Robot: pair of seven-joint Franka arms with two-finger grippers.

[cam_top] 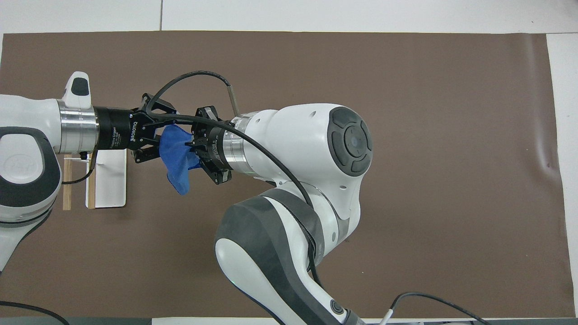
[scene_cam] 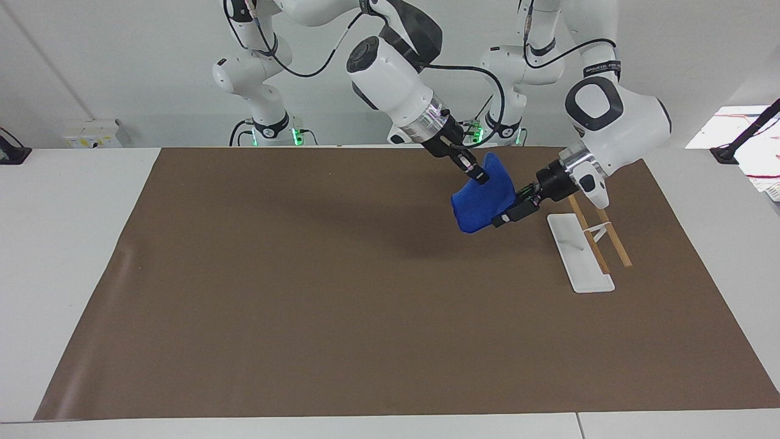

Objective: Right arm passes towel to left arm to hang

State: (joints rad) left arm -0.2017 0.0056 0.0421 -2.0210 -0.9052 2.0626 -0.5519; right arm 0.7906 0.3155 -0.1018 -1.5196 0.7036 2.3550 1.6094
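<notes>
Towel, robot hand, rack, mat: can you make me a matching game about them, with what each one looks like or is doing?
Things:
1. towel
2. right hand
3. rack
4. mat

Descriptions:
A. brown, spread over the table
B. shut on the towel
C. blue, held up in the air
D. white and wood, resting on the mat

Pairs: 1-C, 2-B, 3-D, 4-A
</notes>
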